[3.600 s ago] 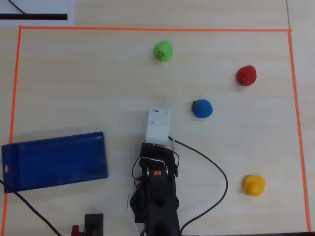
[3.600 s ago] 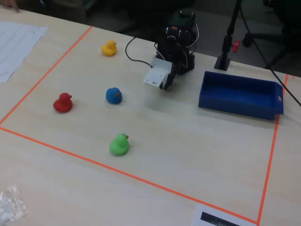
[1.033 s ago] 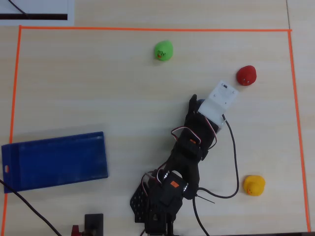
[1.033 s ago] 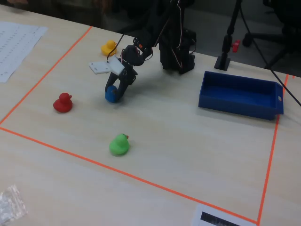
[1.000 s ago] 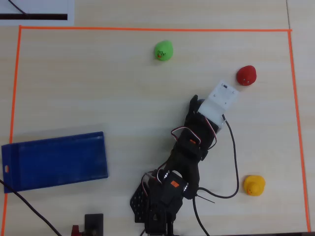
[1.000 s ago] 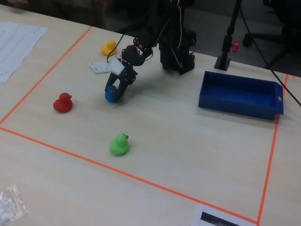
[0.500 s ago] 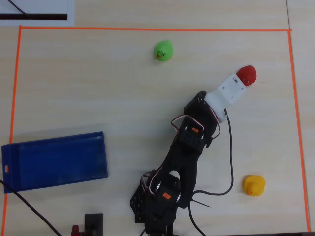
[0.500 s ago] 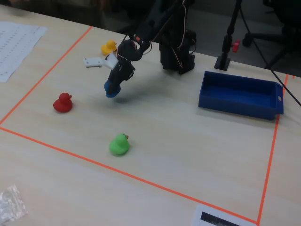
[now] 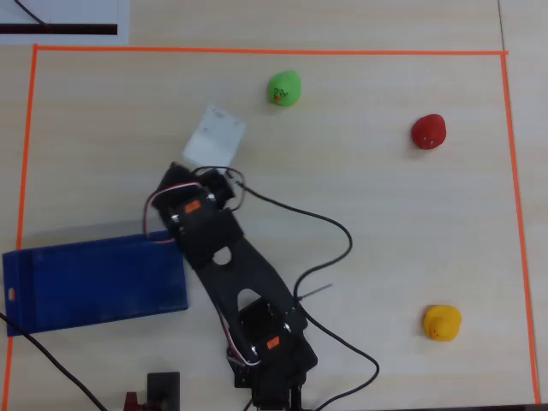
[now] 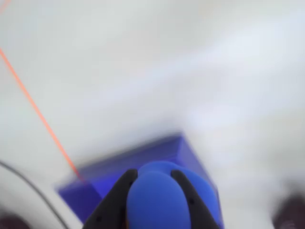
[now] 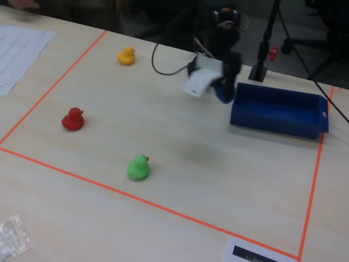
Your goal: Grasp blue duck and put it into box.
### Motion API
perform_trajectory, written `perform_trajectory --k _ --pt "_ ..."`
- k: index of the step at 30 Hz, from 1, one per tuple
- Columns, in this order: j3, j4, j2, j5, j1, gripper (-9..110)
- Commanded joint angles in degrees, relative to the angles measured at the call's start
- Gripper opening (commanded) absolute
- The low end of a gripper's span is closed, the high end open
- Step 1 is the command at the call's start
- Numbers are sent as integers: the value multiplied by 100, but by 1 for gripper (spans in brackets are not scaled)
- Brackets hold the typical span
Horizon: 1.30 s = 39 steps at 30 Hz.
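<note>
The blue duck (image 10: 155,200) is clamped between my gripper's (image 10: 155,183) two black fingers; in the fixed view the duck (image 11: 223,91) hangs in the air just left of the box. The gripper (image 11: 224,87) is shut on it and blurred. In the overhead view the duck is hidden under the arm and its white wrist part (image 9: 214,137). The box (image 9: 94,282), a flat dark-blue tray, lies at the left edge of the overhead view; it also shows in the fixed view (image 11: 278,112) and, blurred, in the wrist view (image 10: 119,167) beyond the duck.
A green duck (image 9: 283,88), a red duck (image 9: 428,132) and a yellow duck (image 9: 442,323) stand apart on the wooden table inside an orange tape border (image 9: 257,51). Black cables (image 9: 334,248) trail from the arm base. A paper sheet (image 11: 19,52) lies outside the tape.
</note>
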Motion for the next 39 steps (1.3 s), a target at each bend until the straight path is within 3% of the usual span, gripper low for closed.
perform_trajectory --k 1,7,11,16,19,23,28,33,39 --pt "202 -79 -334 369 -1793 0" --pt "1072 -246 -694 88 -2689 0" --pt "1433 -422 -466 18 -2848 30" --pt "1705 -686 -26 -149 -2312 42" --pt "1890 -993 448 -404 -1397 30" --pt "2522 -2074 1802 -1011 545 0" --pt "4368 -4474 3595 -2127 2795 0" --pt "7119 -6706 5774 -3226 3788 0" --pt "8033 -5221 7348 -3577 3894 0"
